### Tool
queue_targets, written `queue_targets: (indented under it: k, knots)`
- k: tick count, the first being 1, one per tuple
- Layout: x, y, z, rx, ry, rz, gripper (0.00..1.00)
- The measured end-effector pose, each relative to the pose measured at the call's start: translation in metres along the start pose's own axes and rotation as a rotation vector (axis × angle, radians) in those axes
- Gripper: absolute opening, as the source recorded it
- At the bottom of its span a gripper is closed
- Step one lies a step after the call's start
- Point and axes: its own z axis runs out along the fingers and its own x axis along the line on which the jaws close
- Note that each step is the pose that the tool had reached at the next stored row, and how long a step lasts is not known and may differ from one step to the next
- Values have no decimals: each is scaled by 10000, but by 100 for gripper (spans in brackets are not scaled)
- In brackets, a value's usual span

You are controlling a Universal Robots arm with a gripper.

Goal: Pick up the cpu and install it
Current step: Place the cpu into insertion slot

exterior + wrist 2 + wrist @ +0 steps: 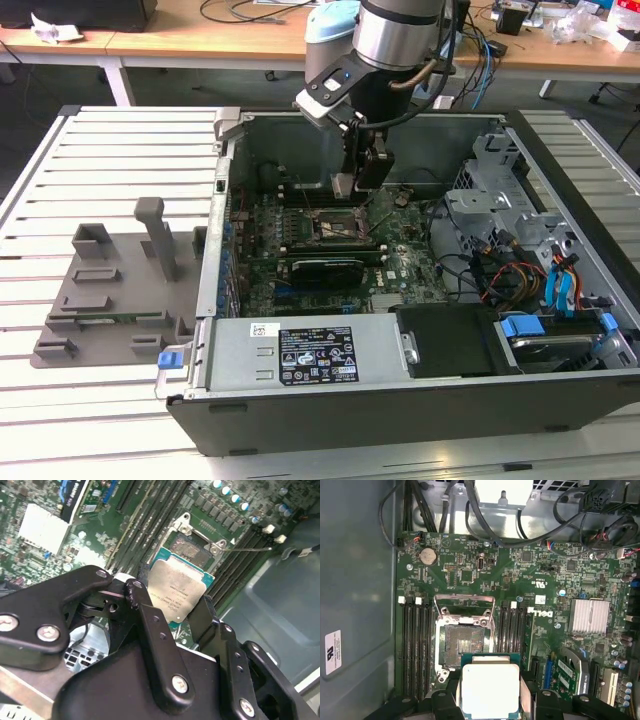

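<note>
**Item:** cpu [180, 589], with a silver-grey top plate and a thin green rim. We record it clamped by two opposite edges between the black fingers [145, 602] of the gripper [490, 692]. It is held off the board and is not seated. In the first wrist view it hangs over one edge of the socket [464, 640], on the side away from the coin battery [426, 555].

**Surroundings, on the board:**
- The socket lies open. Its metal retaining frame [465, 604] is folded back on the side toward the coin battery.
- A thin lever rod [245, 549] stands out beside the socket.
- Memory slots [415, 650] run along both sides of the socket.
- A ribbed silver heat sink [590, 616] sits well apart from the socket, toward one board edge.
- Black cables [530, 536] loop along the board edge beyond the battery.

**Surroundings, outside the board:**
- The open computer case [225, 200] rests on a slatted table [100, 150].
- A power supply [300, 355] runs along the case's near edge.
- A grey fixture [110, 290] lies on the table beside the case, at the exterior view's left.

**Writing:**
- The cpu's top plate carries small dark print.
- A white sticker [333, 652] is on the case wall.
- A black-and-white label [316, 357] is on the power supply.
- We see white lettering on the board near the memory slots.
</note>
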Motion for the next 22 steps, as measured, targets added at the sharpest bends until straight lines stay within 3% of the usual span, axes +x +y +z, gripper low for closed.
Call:
queue_targets:
  k: [1, 2, 7, 13, 17, 22]
  knots:
    - [1, 0, 1, -117, -113, 13, 55]
    - [1, 0, 1, -126, -119, 14, 55]
    - [2, 0, 6, -126, -119, 14, 55]
    - [7, 6, 76, -125, -130, 15, 55]
    - [55, 13, 124, -125, -129, 18, 55]
    - [134, 27, 256, -123, -129, 20, 55]
